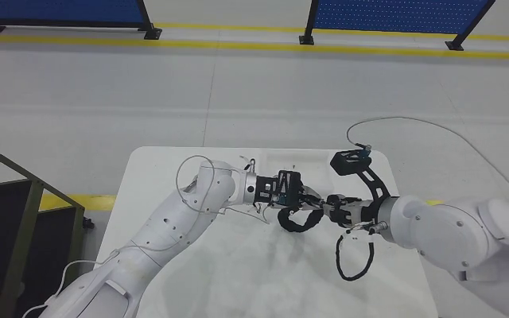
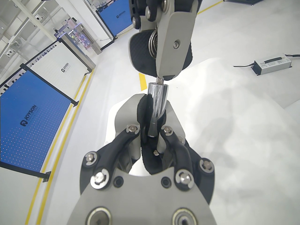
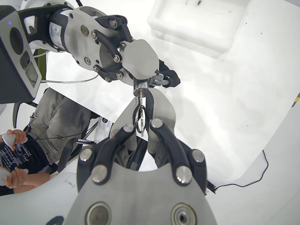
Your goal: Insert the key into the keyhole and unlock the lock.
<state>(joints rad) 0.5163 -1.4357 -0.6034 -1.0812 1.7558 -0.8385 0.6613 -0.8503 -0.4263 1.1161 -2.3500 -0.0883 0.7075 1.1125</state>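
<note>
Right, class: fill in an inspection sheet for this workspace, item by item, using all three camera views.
Surface: white table with rounded corners.
Job's things: chrome lock held off the table; key with its ring, tip at the lock's end. How deep it sits cannot be told.
Clutter: white foam tray on the table.
Grippers: left gripper shut on the lock; right gripper shut on the key; the two face each other.
Cables: grey cable arcs from the right arm; black lead past the table's edge.
Surroundings: blue barrier panels, yellow floor line, grey power box on the floor.
</note>
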